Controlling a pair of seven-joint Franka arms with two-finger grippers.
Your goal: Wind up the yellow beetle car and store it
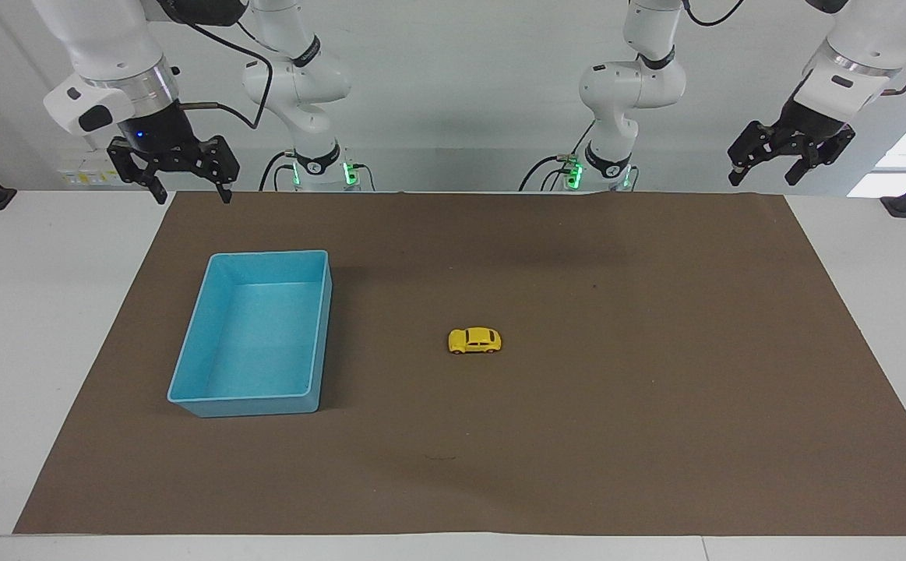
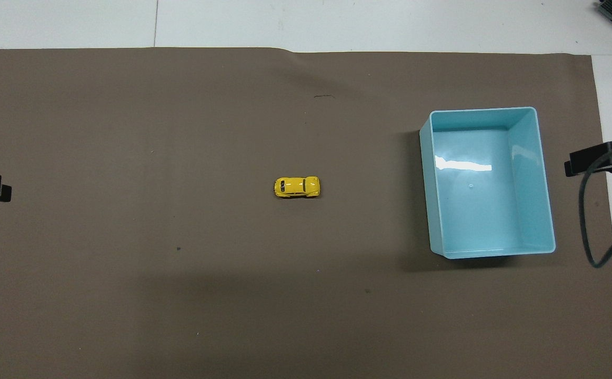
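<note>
The yellow beetle car stands on its wheels near the middle of the brown mat, alone and untouched. A light blue tray, with nothing in it, sits toward the right arm's end of the table. My right gripper hangs open, high over the mat's edge at the right arm's end. My left gripper hangs open and raised over the middle of the mat's edge at the left arm's end. In the overhead view only a dark tip of each gripper shows at the side edges.
The brown mat covers most of the white table. A black cable loops down beside the tray at the right arm's end. Black stands sit at both table ends near the robots.
</note>
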